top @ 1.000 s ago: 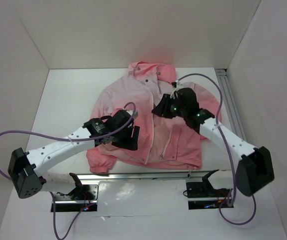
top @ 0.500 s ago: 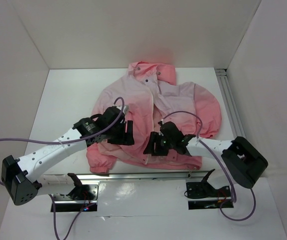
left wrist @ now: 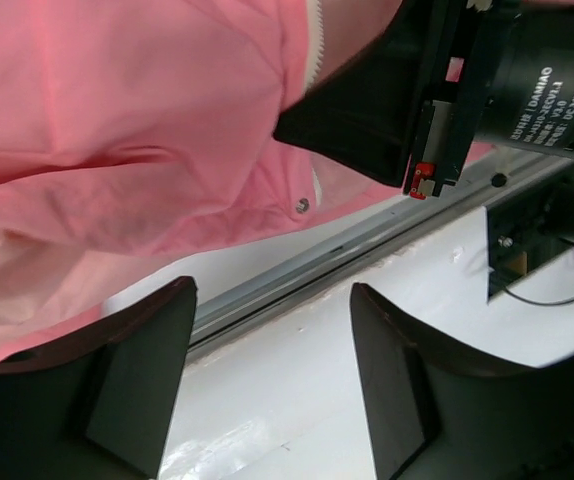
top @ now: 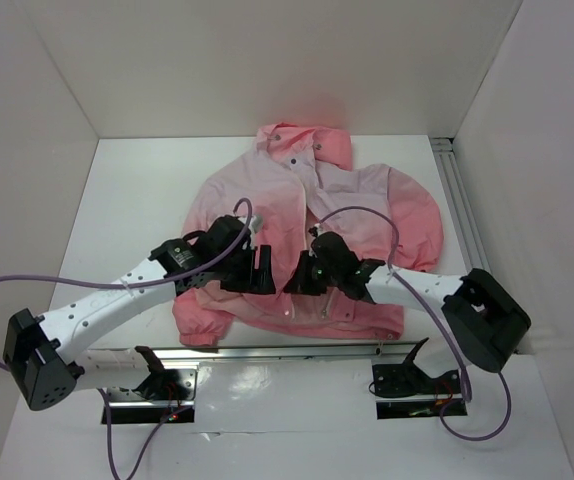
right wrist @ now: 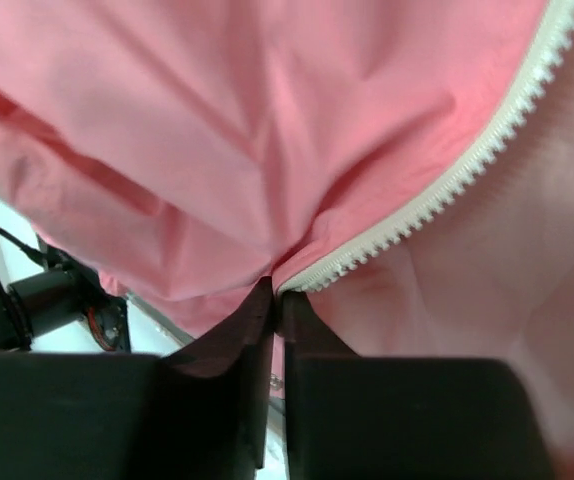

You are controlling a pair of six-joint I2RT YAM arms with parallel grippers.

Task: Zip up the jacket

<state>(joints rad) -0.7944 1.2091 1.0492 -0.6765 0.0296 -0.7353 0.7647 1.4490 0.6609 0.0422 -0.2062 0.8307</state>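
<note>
Top external | left gripper (top: 264, 269) agape over jacket (top: 267, 190) hem | right gripper (top: 298, 278) low, pinching jacket at zipper (right wrist: 447, 190)

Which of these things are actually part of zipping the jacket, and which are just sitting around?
In the job: the jacket, its zipper, the right gripper pinched shut on the jacket at the zipper's end, the left gripper open near the hem.
Just there: the metal rail, the purple cables, the table.
</note>
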